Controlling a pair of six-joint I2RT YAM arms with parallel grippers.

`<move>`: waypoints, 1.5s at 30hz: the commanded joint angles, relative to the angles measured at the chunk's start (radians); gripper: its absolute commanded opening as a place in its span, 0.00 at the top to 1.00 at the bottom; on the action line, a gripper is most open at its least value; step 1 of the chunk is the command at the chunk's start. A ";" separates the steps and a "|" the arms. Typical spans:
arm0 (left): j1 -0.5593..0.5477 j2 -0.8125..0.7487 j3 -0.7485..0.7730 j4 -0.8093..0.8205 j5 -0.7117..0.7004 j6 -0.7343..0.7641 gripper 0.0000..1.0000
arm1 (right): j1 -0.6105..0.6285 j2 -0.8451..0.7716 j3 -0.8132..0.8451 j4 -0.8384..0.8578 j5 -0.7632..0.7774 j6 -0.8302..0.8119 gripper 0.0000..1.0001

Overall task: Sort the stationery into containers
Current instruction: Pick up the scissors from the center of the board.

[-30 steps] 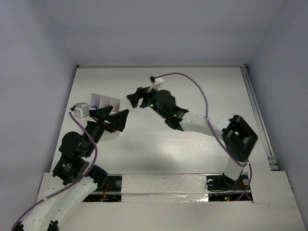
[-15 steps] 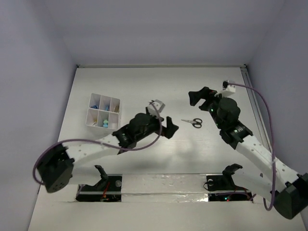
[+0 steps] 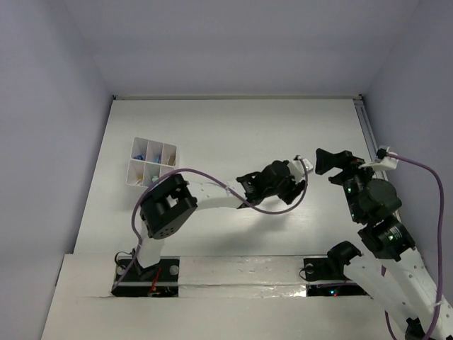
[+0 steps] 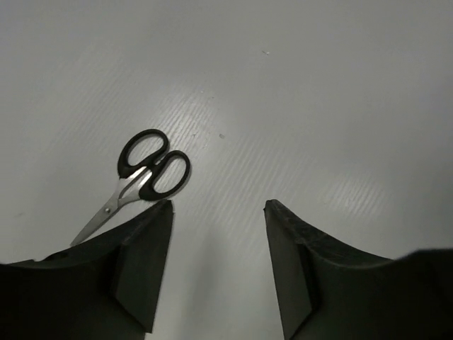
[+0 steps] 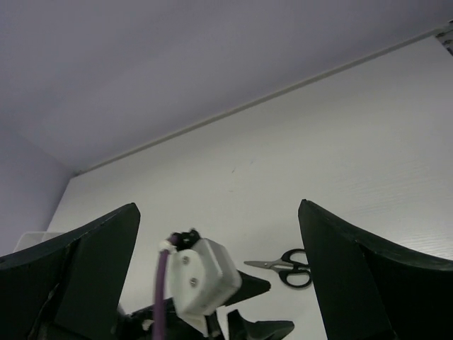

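Small black-handled scissors (image 4: pixel 141 178) lie flat on the white table, their blades pointing toward the lower left of the left wrist view. My left gripper (image 4: pixel 218 205) hovers just beside them, jaws partly apart with only bare table between; the handles sit off the left fingertip (image 4: pixel 164 209). From above, the left gripper (image 3: pixel 287 188) hides the scissors. My right gripper (image 5: pixel 218 205) is held wide open and empty, looking level across the table, with the scissors (image 5: pixel 284 266) and the left wrist low in its view. The white six-compartment container (image 3: pixel 151 164) stands at the far left with small blue pieces inside.
The left arm stretches across the middle of the table, its purple cable (image 3: pixel 212 185) looping over it. The right gripper (image 3: pixel 328 163) stands close to the right of the left one. A rail (image 3: pixel 369 149) runs along the table's right edge.
The left arm has swung from the container across to the scissors, and its jaws have narrowed. The right arm has drawn back to the right and opened wide.
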 commanded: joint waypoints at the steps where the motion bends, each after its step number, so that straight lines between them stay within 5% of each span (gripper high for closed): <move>1: -0.017 0.066 0.120 -0.055 0.028 0.098 0.51 | -0.006 -0.013 0.040 -0.062 0.026 -0.045 0.00; 13: -0.008 0.317 0.401 -0.216 0.048 0.101 0.56 | -0.006 -0.016 0.026 -0.062 -0.040 -0.037 0.00; 38: 0.024 0.399 0.461 -0.259 0.072 -0.017 0.75 | -0.006 -0.025 0.110 -0.088 -0.053 -0.048 0.00; 45: 0.024 0.370 0.438 -0.236 0.052 -0.025 0.70 | -0.006 -0.030 0.104 -0.096 -0.073 -0.049 0.00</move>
